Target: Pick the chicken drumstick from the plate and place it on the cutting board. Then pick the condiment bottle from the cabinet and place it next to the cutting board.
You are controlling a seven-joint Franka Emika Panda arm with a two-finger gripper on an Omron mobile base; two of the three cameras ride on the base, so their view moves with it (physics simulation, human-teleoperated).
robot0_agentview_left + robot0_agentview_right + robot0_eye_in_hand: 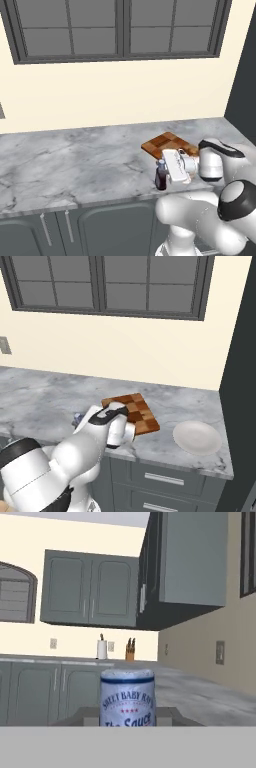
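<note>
Dark condiment bottle sits clamped in the closed jaws.

Cutting board: checkered wood, lying on the grey marble counter, partly covered at its near-left corner by the white arm. Plate: white, round, right of the board, apart from it. Window: above, behind the board.

Grey marble tabletop beneath the tool; dark-framed window above and beyond it; grey drawers below, silver handles.
</note>
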